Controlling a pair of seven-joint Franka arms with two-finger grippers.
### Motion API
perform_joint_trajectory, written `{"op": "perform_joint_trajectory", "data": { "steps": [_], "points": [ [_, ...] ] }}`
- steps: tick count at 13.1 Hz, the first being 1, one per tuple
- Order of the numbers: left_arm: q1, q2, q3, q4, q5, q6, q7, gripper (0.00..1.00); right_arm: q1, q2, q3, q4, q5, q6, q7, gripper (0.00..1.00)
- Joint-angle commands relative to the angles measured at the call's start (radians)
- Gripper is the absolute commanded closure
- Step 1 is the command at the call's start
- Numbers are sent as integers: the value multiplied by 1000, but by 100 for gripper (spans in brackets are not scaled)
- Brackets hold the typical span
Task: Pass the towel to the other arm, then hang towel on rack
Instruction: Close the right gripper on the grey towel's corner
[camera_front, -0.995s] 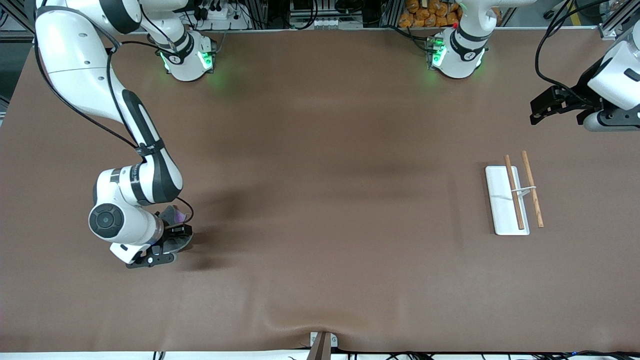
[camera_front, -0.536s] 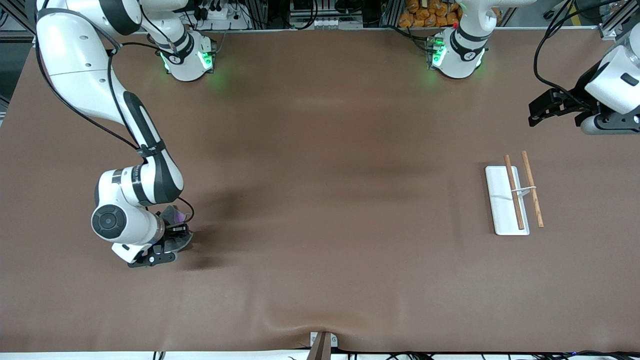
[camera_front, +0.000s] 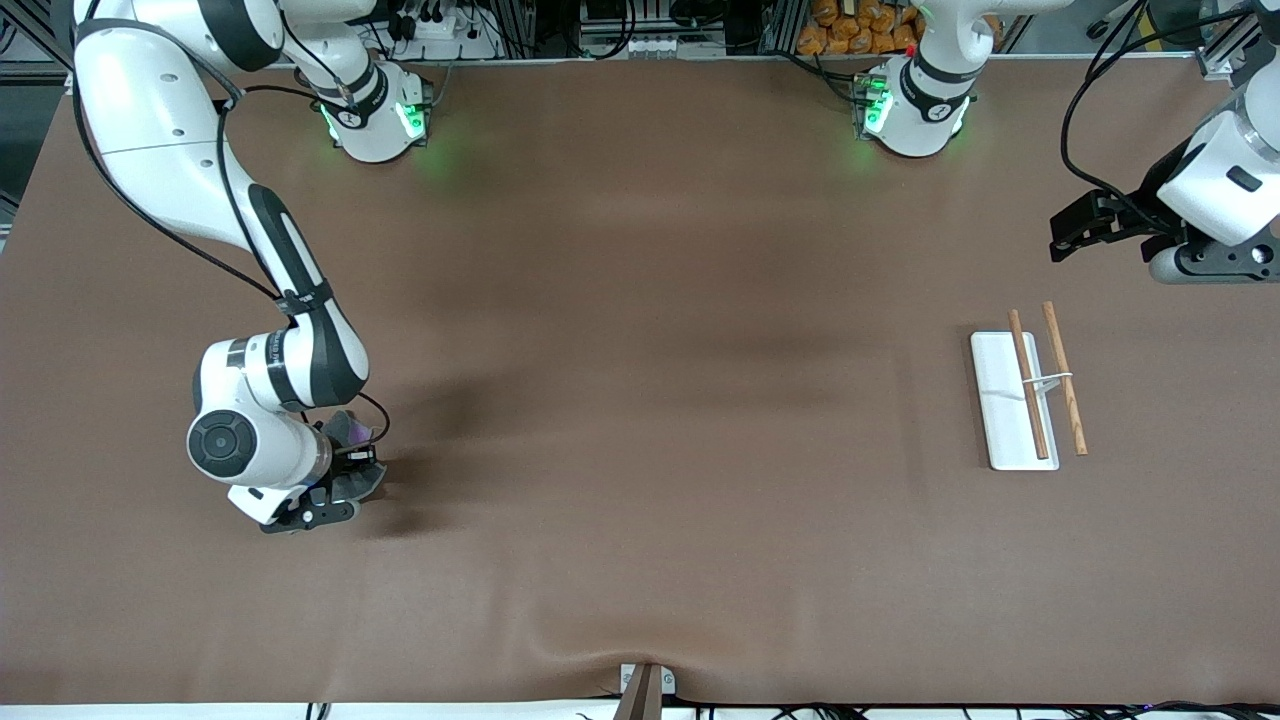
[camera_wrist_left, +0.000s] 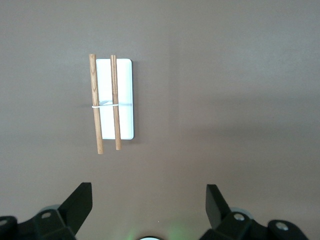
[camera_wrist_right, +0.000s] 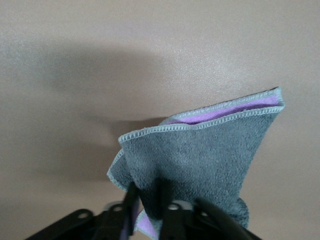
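The towel (camera_wrist_right: 200, 155) is grey with a purple underside and a pale stitched hem. My right gripper (camera_wrist_right: 148, 202) is closing on its edge low over the table at the right arm's end; in the front view the towel (camera_front: 360, 482) peeks out from under the right hand (camera_front: 300, 490). The rack (camera_front: 1000, 400), a white base plate with two thin wooden rods joined by a wire, stands at the left arm's end and also shows in the left wrist view (camera_wrist_left: 126, 100). My left gripper (camera_wrist_left: 148, 205) (camera_front: 1075, 225) is open and empty, up in the air near the rack.
The brown table cover (camera_front: 640, 400) stretches between the towel and the rack. A small clamp (camera_front: 643, 685) sits at the table edge nearest the front camera. Both arm bases (camera_front: 375, 115) stand along the edge farthest from the front camera.
My left gripper has drifted a little lower and toward the rack. My right hand has shifted slightly and begun to close on the towel.
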Motion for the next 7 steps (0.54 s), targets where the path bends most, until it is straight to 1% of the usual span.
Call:
{"op": "perform_joint_trajectory", "data": {
  "steps": [1,2,3,5,7],
  "points": [
    [4,-1,1,2,6,5,6,0,-14,-4,13,15,-5,-22,-17,100],
    [5,-2,1,2,6,5,6,0,-13,-7,13,28,22,-54,-17,100],
    [5,-4,1,2,6,1,12,0,-13,-9,13,52,70,-92,-19,100],
    [7,-2,2,2,6,3,14,0,-16,-21,11,113,131,-213,-16,100],
    [7,1,2,-3,6,3,14,0,-13,-56,10,138,197,-328,42,100]
  ]
}}
